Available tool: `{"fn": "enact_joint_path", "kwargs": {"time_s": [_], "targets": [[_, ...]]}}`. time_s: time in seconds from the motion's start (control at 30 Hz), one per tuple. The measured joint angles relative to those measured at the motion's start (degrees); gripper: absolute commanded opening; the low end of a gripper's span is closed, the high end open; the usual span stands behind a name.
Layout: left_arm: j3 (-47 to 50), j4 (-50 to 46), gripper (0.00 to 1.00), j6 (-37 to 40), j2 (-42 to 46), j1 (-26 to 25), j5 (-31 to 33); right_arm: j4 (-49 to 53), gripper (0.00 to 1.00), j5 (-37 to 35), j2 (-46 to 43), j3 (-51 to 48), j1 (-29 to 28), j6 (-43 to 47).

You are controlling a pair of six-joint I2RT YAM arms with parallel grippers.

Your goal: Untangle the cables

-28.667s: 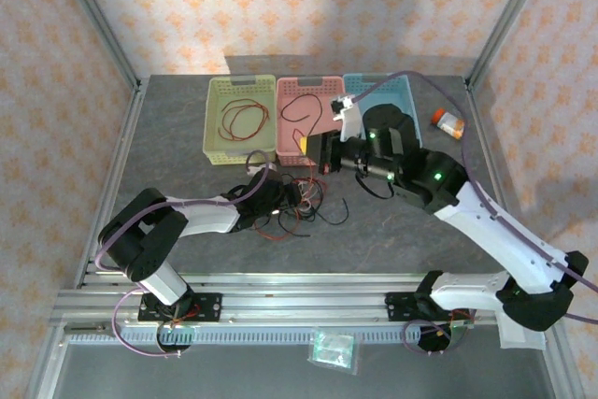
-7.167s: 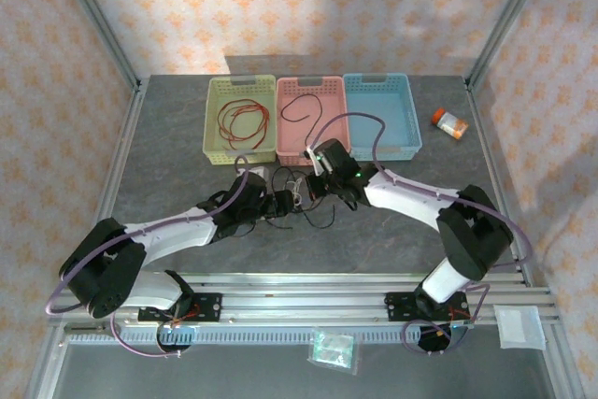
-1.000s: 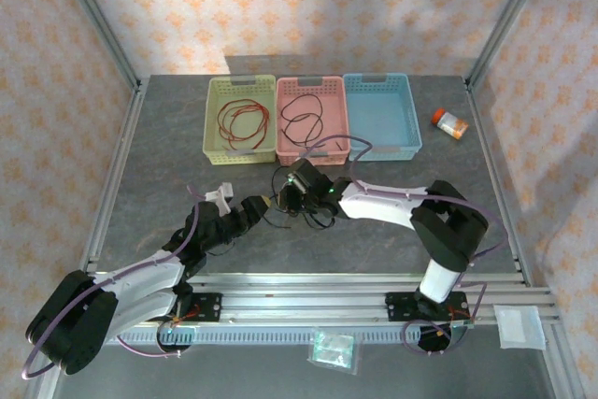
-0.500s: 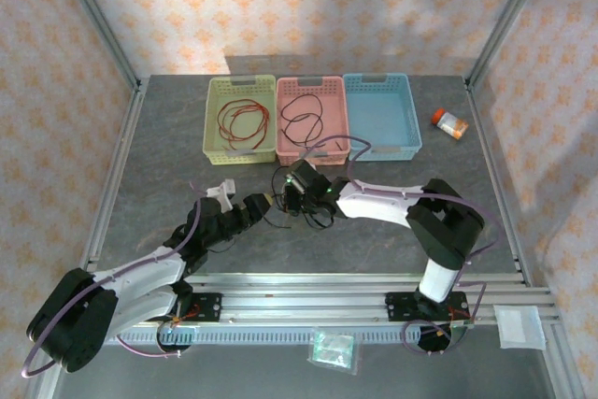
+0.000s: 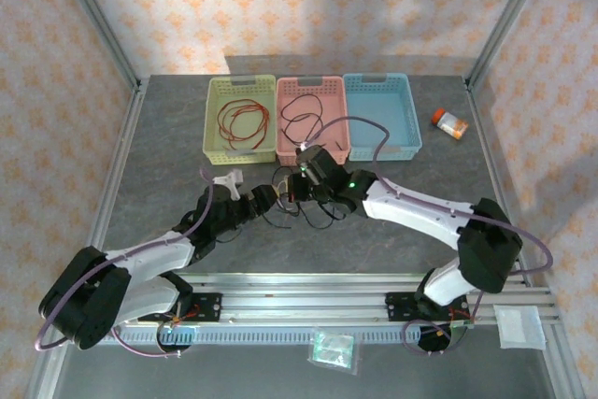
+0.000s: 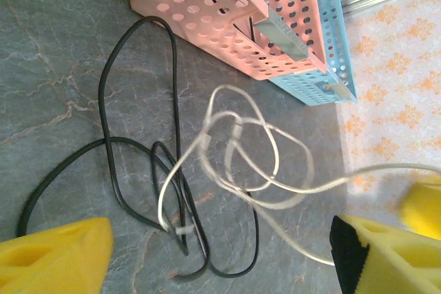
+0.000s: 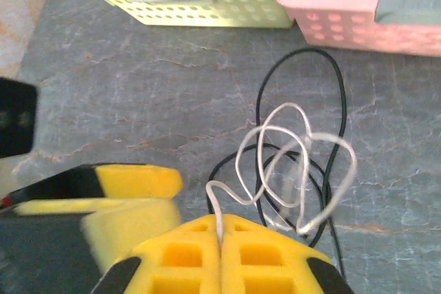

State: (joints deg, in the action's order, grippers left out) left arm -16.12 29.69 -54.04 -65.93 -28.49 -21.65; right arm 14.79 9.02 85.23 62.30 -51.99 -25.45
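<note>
While the right jaws pinch shut on the white cable (image 7: 297,106), its loops stay tangled with a black cable (image 6: 102,101) on the desk (image 6: 48,53), near the pink basket (image 6: 207,12). Left jaws stand wide either side of the tangle, holding nothing.

Pink basket (image 6: 207,12) is glossy plastic, table (image 6: 48,74) matt and stone-veined, cables (image 6: 237,129) smooth-sheathed
</note>
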Motion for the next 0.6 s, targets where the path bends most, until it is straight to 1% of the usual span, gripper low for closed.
{"fn": "enact_joint_path", "kwargs": {"time_s": [0.23, 0.4, 0.6], "targets": [[-2.3, 0.0, 0.85, 2.3, -1.9, -1.4, 0.0, 2.4, 0.0, 1.8, -2.4, 3.2, 0.0, 5.4], [-3.2, -0.4, 0.85, 3.7, -3.8, -2.5, 0.2, 2.9, 0.0, 3.0, -2.6, 3.3, 0.0, 7.1], [-4.3, -2.2, 0.84, 4.7, -7.6, -2.9, 2.5, 4.5, 0.0, 4.2, -3.9, 5.0, 0.0, 8.2]]}}
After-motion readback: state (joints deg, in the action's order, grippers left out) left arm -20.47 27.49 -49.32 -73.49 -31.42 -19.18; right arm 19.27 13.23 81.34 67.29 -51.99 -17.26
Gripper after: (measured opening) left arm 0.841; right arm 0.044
